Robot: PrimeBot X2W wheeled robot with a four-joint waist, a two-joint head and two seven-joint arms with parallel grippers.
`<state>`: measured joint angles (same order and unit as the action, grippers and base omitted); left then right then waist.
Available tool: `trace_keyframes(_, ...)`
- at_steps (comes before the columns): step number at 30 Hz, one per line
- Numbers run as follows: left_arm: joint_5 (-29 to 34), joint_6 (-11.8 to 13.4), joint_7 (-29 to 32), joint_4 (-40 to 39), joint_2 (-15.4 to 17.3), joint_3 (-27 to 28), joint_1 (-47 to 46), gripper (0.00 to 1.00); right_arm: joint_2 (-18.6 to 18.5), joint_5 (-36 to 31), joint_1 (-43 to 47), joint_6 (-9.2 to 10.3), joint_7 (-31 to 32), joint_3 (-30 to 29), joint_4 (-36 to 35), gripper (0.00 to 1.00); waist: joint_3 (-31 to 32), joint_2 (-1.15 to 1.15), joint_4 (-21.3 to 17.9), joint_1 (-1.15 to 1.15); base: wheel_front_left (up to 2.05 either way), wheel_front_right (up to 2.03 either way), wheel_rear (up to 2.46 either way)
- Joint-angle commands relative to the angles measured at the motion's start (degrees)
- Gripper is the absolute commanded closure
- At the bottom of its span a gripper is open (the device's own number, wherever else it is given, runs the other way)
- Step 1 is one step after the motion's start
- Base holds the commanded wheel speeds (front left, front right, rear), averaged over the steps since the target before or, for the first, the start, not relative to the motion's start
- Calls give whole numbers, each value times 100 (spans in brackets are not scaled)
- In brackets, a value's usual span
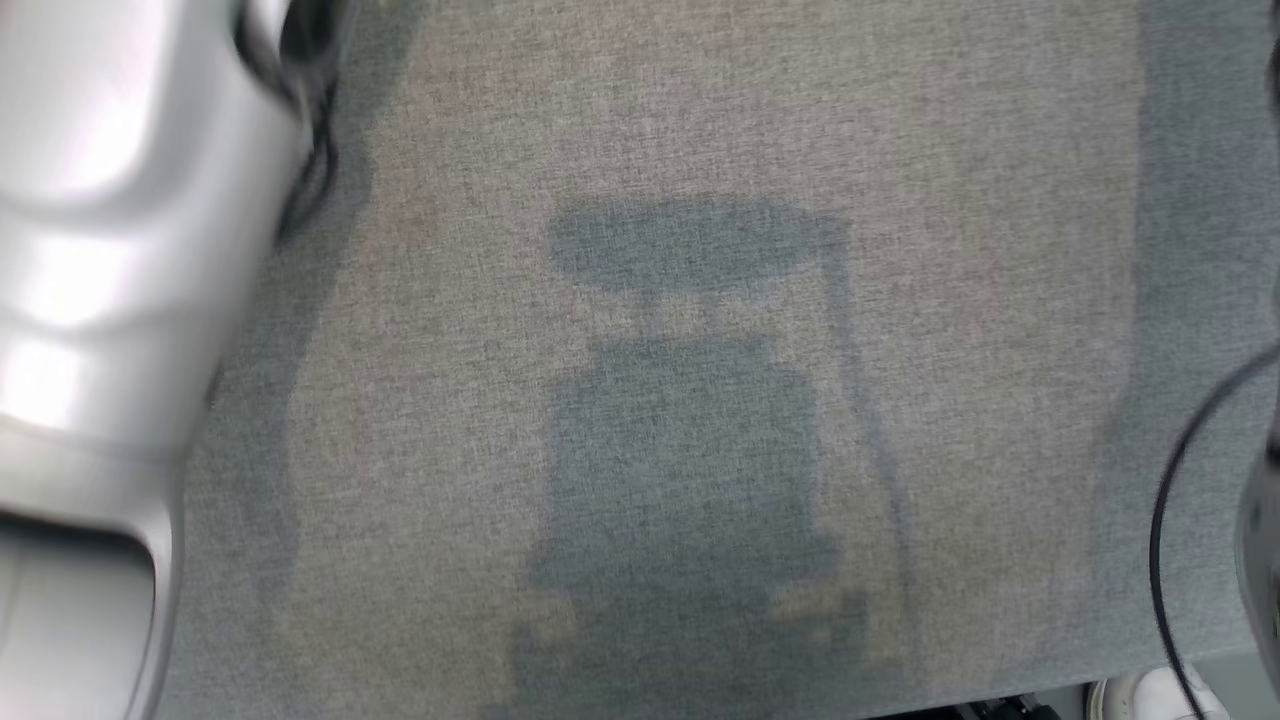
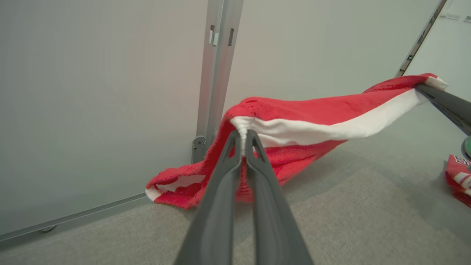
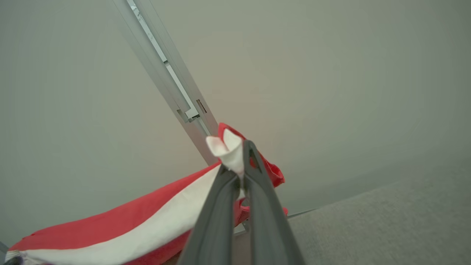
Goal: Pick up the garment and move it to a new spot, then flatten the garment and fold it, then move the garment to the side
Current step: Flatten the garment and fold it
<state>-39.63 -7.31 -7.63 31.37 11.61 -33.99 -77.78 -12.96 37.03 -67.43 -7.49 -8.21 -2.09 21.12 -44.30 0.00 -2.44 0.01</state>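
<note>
**Head view:** A grey woven-cloth bench (image 1: 700, 120) takes up most of the picture, with the robot's shadow dark across its middle. A pale silver forearm (image 1: 90, 260), blurred, stands at the left edge. A thin black cable (image 1: 1165, 520) curves down the right side.

**Left wrist view:** The left gripper (image 2: 243, 137) is pinched tight on the white band of a red terry-cloth garment with a white stripe (image 2: 312, 110). The cloth is lifted and stretched from there toward the upper right, where the right gripper (image 2: 423, 88) clamps its other end. Its lower part sags, and one corner hangs in the air in front of the foot of a pale wall panel (image 2: 92, 92), beside an upright grey metal post (image 2: 217, 73). Another red-and-white piece of cloth (image 2: 458, 180) lies on the bench at the right edge, apart from the held garment.

**Right wrist view:** The right gripper (image 3: 241, 156) is closed narrow on a bunched bit of white band, which pokes out above its fingertips. The garment (image 3: 110, 221) runs from it down to the lower left, red with the white stripe along it, in front of the wall panel (image 3: 331, 73) and the slanting metal post (image 3: 165, 73).
</note>
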Motion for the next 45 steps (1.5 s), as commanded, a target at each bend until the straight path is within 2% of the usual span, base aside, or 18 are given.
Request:
trace_keyframes(1,-105,-23,-184,-237,216,-192,561,100,-145,168,682,1,-167,70,-213,100,452,0,13,-1,0,0,0)
trace_keyframes(4,-237,-20,-500,-843,622,-580,1943,100,-383,458,2341,1,-443,247,-696,100,1132,0,0,-1,0,0,0)
trace_keyframes(6,-368,-3,-591,-1176,770,-715,2972,100,-448,654,3394,6,-545,319,-979,100,1605,0,-6,-1,0,0,0)
trace_keyframes(9,-599,324,-673,-1626,975,-697,4785,100,-427,797,5033,8,-635,469,-1299,100,2340,0,-77,-1,0,0,0)
trace_keyframes(12,-703,818,-695,-2021,948,-389,6379,100,-292,920,6297,14,-686,368,-1556,100,2944,0,-95,-1,0,0,0)
trace_keyframes(13,-757,952,-699,-2201,823,-152,6819,100,-227,944,6651,15,-700,298,-1637,100,3115,0,-84,-1,0,0,0)
trace_keyframes(15,-492,1141,-720,-2486,787,82,7548,100,-210,893,7312,21,-712,321,-1842,100,3370,0,-51,-1,0,0,0)
trace_keyframes(16,-512,1207,-727,-2655,655,202,7876,100,-156,897,7640,21,-715,233,-1928,100,3492,0,-7,-1,0,0,0)
trace_keyframes(19,-384,1239,-766,-3093,571,306,8619,100,-51,947,8438,25,-719,34,-2313,100,3667,0,164,-1,0,0,0)
trace_keyframes(21,-445,1102,-768,-3345,505,272,8885,100,-41,1019,8632,24,-721,-87,-2554,100,3614,0,226,-1,0,0,0)
trace_keyframes(26,-490,884,-537,-3696,497,206,8398,100,-206,1027,8029,12,-603,-143,-2708,100,3243,0,428,-1,0,0,0)
trace_keyframes(32,-546,738,10,-3642,191,219,7048,100,-481,832,6248,6,-70,17,-2295,100,2441,0,744,-1,0,0,0)
trace_keyframes(39,-483,999,302,-2781,-357,325,5662,100,-766,507,4291,5,411,230,-1242,100,1750,0,1164,-1,0,0,0)
trace_keyframes(45,-434,1148,344,-1893,-644,287,4877,100,-1027,212,3093,6,714,448,-220,100,1401,0,1510,-1,0,0,0)
